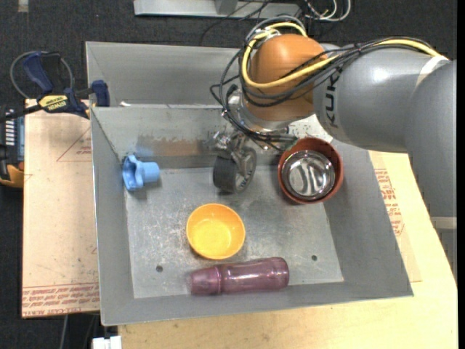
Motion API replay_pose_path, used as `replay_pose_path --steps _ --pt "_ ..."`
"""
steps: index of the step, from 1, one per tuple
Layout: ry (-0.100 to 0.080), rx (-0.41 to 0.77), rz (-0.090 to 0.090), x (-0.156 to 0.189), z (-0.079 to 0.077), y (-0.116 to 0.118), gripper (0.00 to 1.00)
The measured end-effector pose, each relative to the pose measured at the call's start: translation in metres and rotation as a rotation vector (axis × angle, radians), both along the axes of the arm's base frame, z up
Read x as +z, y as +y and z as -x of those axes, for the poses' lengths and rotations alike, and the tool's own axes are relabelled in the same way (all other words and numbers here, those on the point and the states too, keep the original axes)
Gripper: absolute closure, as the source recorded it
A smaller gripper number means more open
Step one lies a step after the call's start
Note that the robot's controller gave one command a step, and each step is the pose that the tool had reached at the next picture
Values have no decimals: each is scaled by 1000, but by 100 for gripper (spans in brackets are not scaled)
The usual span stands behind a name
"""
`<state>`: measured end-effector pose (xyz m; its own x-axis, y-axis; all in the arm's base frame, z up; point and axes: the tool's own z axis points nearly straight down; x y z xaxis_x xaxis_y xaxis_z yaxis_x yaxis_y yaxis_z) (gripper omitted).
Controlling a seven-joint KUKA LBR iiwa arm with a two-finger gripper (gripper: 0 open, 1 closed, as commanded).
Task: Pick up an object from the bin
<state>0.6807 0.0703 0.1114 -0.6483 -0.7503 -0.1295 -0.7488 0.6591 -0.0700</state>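
Blue piece [139, 173] lies well left of the fingers [237, 163]. Yellow bowl [215, 231] and purple tube [240, 276] sit in front of them, toward the bin's [290, 249] near wall. Dark lump [224, 177] is the fingers themselves, mid-bin. I cannot tell their opening, nor whether anything is gripped. Steel cup [310, 171] is just right.

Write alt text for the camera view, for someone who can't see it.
A robot arm's gripper hangs over the back middle of a grey metal bin. Around it lie a blue plastic piece, a red cup, a yellow bowl and a purple cylinder.
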Motion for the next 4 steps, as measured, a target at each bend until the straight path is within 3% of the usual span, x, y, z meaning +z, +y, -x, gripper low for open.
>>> replay_pose_path --steps 1,2,4 --pt "0 0 -1 0 0 0 100" --pt "20 5 12 7 22 -5 100" --pt "21 3 11 7 22 -5 100"
